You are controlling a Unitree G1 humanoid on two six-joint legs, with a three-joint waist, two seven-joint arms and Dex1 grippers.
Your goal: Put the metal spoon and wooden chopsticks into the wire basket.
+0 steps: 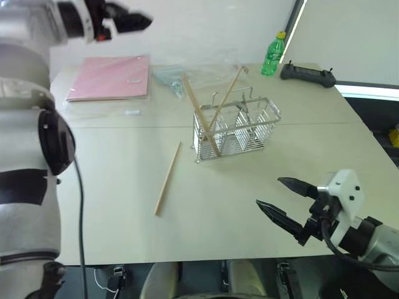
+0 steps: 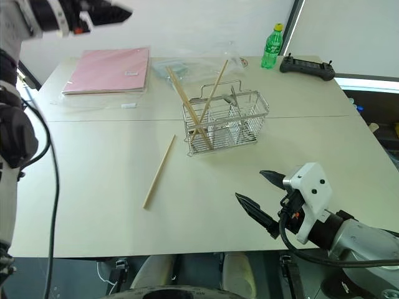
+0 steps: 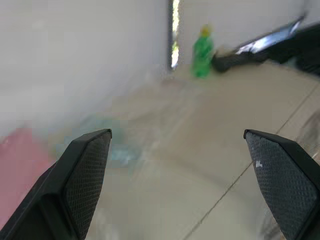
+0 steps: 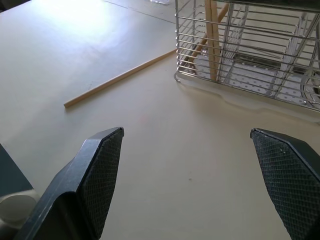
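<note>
Two black-fingered grippers framed the table (image 1: pixel 112 205). At the far left, the left gripper (image 1: pixel 128 23) hung high in the air above the table's far left corner, its fingers (image 3: pixel 85 170) spread wide and empty. Below it lay a pink folder (image 1: pixel 111 77). Nearer, one loose chopstick (image 1: pixel 168 178) lay flat on the table, just left of the wire basket (image 1: pixel 237 128) and apart from it. Three wooden chopsticks (image 1: pixel 199 115) stood crossed and tilted in the basket's left end, rising well above its rim. The metal spoon (image 1: pixel 242 107) sat inside the basket toward its middle. Beyond stood a green bottle (image 1: pixel 272 55) and a black controller (image 1: pixel 307 75). At the near right, the right gripper (image 1: pixel 288 200) hovered over the table edge, fingers (image 4: pixel 95 175) apart, holding nothing.
</note>
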